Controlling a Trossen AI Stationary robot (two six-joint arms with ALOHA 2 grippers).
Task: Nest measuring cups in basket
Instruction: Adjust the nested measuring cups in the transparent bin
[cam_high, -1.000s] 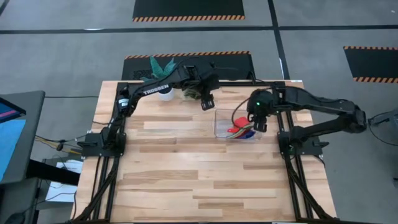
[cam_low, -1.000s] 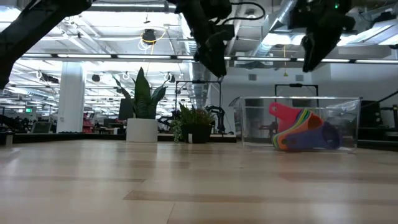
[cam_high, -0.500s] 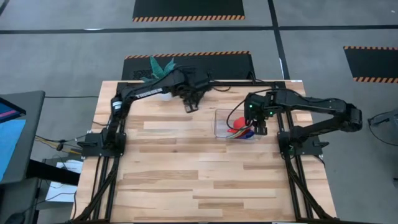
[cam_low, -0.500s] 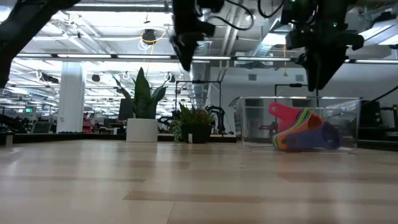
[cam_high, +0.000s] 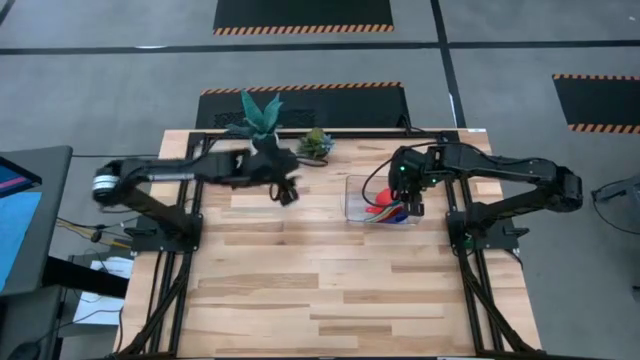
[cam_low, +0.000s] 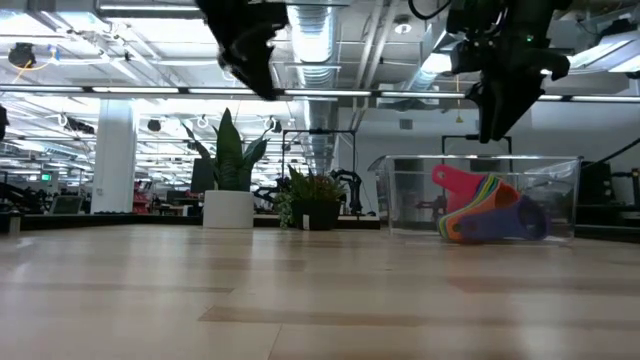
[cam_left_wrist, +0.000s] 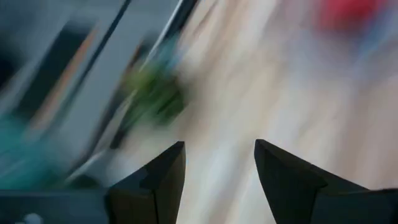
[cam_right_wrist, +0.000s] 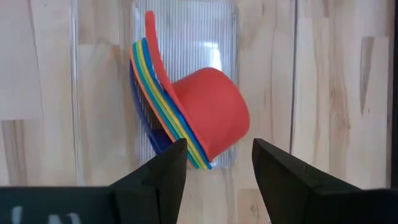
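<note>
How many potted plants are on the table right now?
2, both along the far edge of the table: a tall teal-leaved plant in a white pot, and a small green bushy plant just to its right. None seems hidden.

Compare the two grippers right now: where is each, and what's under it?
The right gripper hangs over the basket, above the stacked measuring cups; the left gripper is away from it, over bare table near the plants. The right one points straight down; the left one is angled sideways. Shared: both have open fingers and hold nothing, raised above the table.
</note>
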